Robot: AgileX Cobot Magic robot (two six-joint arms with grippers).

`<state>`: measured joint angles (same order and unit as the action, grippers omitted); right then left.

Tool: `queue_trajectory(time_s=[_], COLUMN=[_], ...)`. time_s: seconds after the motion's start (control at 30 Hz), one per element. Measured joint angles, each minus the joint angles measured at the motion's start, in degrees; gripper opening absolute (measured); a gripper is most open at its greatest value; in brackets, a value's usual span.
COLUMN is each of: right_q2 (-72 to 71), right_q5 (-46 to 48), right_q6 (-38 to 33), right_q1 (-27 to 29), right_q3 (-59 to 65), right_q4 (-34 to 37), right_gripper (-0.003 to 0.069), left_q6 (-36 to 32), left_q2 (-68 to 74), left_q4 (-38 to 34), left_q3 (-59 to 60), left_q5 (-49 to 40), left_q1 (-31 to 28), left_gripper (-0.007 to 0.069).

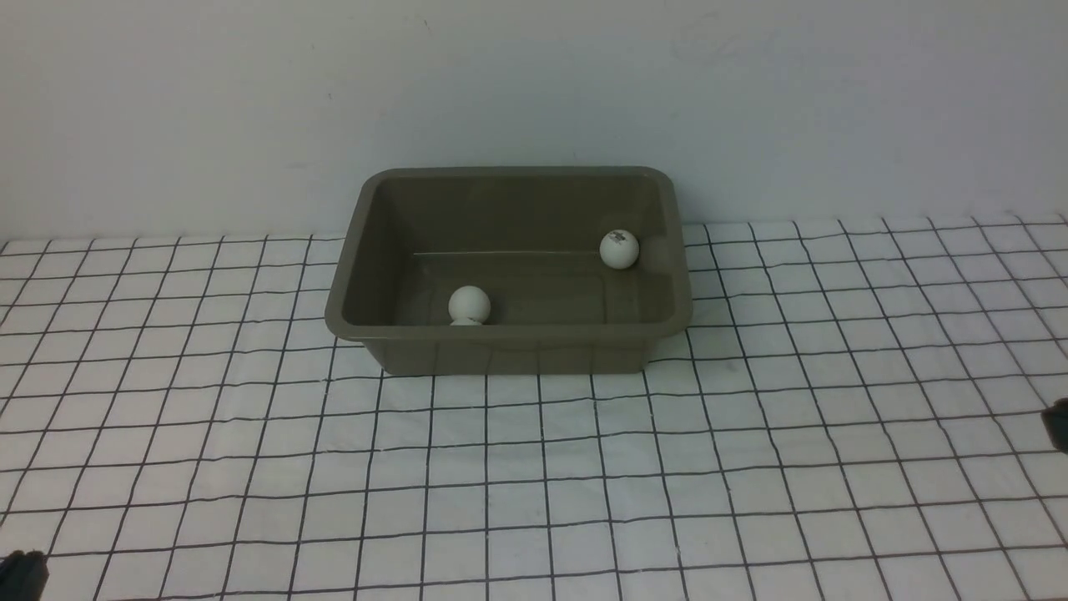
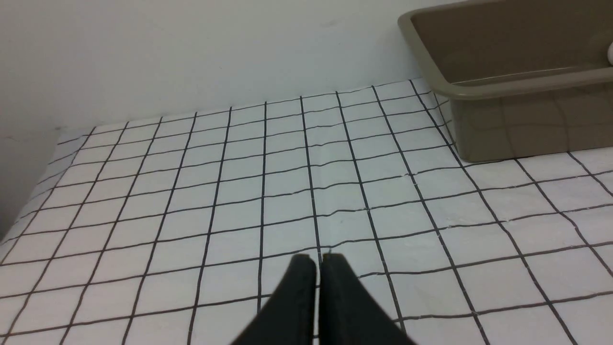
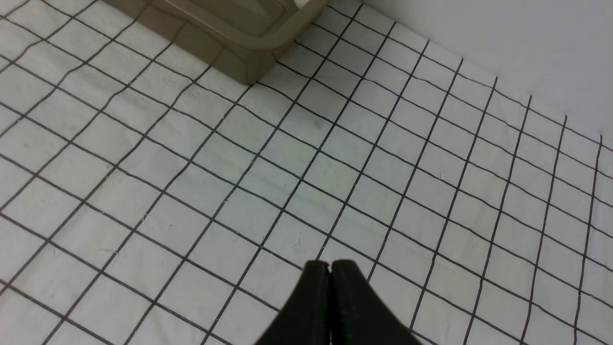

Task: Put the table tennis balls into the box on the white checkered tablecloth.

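Seeing two balls (image 1: 469, 305) in the box (image 1: 509, 335); light, slick, roll-prone, so I'd pinch across the middle; both jaws pressed together, empty.

The left pincer (image 2: 319, 261) shows as two black fingers (image 2: 297, 297) pressed together, tips meeting, nothing between them, above the white checkered tablecloth (image 2: 239, 191). Well beyond it, one corner of the olive-grey box (image 2: 503, 129) stands on the cloth near a plain pale wall (image 2: 191, 52). A sliver of a white table tennis ball (image 2: 610, 52) shows inside the box at the picture's edge.
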<state>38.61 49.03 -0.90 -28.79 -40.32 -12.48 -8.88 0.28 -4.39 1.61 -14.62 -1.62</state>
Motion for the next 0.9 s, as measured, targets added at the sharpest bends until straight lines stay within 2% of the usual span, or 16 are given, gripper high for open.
queue_trajectory(time_s=[0.43,0.9], right_q2=[-0.1,-0.1], right_q5=[0.3,1.1], right_q6=[0.0,0.0], right_q1=[0.0,0.0], right_q3=[0.0,0.0], right_q4=[0.1,0.1], right_gripper=[-0.0016,-0.0016], left_q6=[0.0,0.0], left_q2=[-0.9,-0.9], left_q4=[-0.1,-0.1], left_q3=[0.0,0.0], left_q5=[-6.3,-6.3], left_q1=[-0.3,-0.4], left_gripper=[-0.0004,-0.0004])
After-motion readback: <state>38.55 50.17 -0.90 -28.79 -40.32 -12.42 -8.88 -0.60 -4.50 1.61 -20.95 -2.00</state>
